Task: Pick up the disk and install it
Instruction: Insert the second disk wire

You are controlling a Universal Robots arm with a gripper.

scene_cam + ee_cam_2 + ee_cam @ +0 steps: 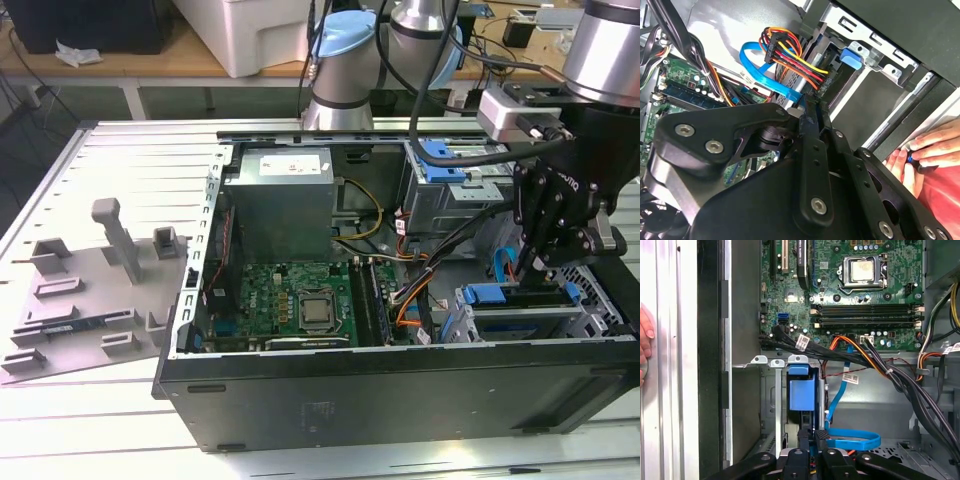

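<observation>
The disk (497, 295) sits in the drive cage at the exterior view's right end of the open computer case (400, 385), its blue carrier rail facing up. In the first wrist view the disk (802, 390) stands edge-on in a cage slot. My gripper (543, 268) hangs just above it, black fingers drawn together. In the first wrist view the gripper (811, 436) points at the disk's near end; I cannot tell whether they touch. The second wrist view shows the gripper (807, 111) shut beside a cabled drive.
A grey power supply box (280, 200), the motherboard (300, 300) and cable bundles (420, 265) crowd the case. A blue bracket (440, 155) sits at the upper bay. A person's hand (925, 150) is beside the case. A grey fixture (100, 290) lies at the exterior view's left.
</observation>
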